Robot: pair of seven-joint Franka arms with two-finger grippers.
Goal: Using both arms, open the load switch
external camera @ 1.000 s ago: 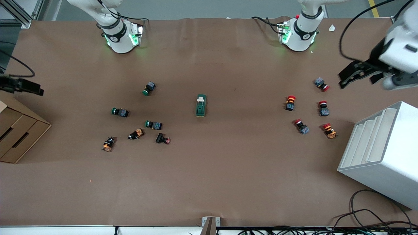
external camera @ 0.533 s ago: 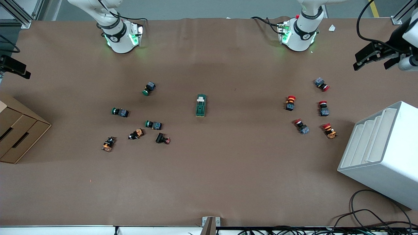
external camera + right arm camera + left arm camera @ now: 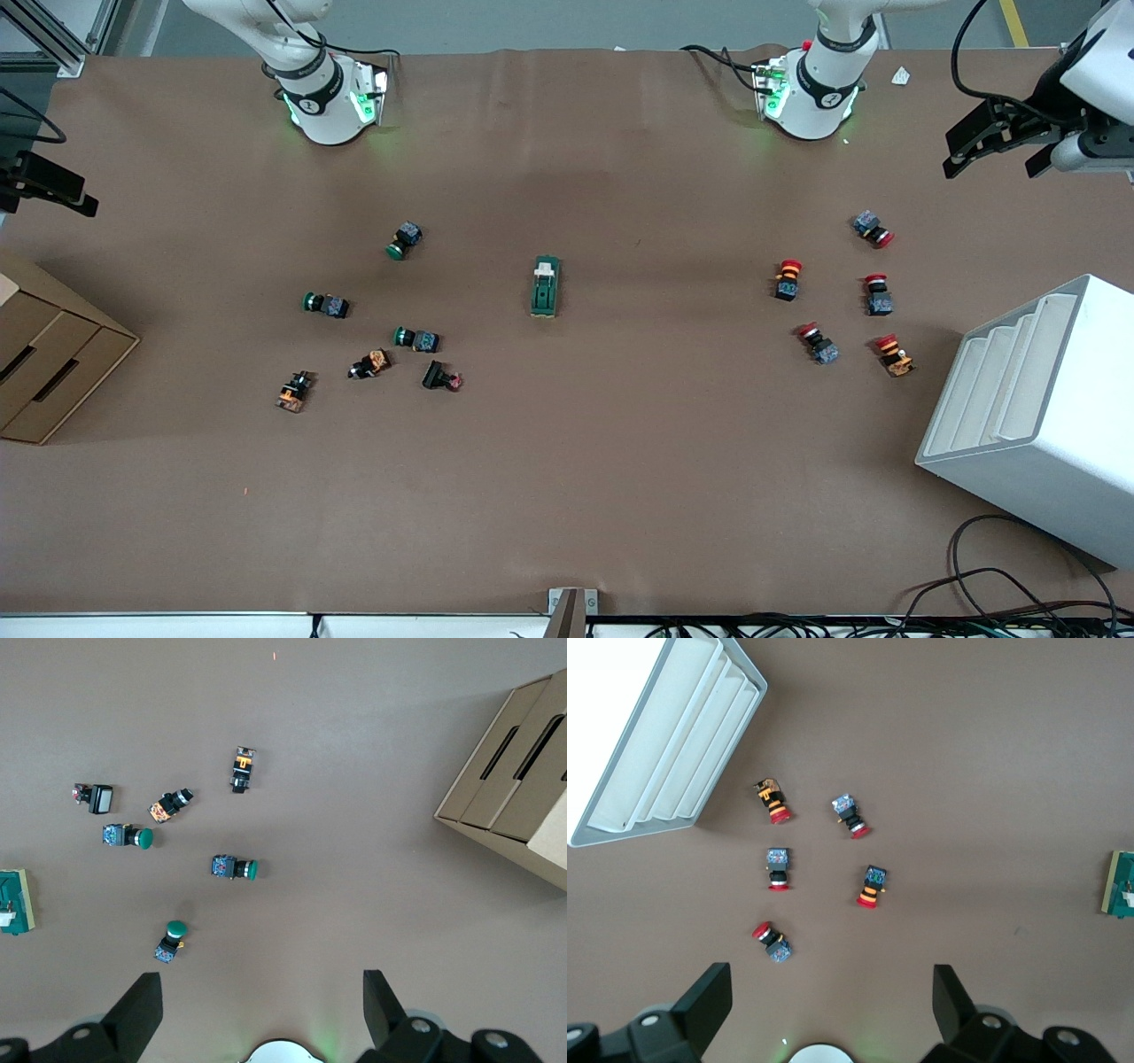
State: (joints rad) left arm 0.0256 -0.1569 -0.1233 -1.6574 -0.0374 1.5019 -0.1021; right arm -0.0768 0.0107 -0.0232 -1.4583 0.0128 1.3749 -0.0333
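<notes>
Both end effectors shifted, well apart from load switch (image 3: 546, 286).

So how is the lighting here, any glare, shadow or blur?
Front view: even light, green glow at the arm bases, soft shadow beside the white rack, load switch sharp. Wrist views: evenly lit, buttons crisp, both grippers' jaws dark at the frame edge.

Glossy white arms (image 3: 319, 84) w/ black bands, green-lit bases, black cables, black 2-finger tools.
</notes>
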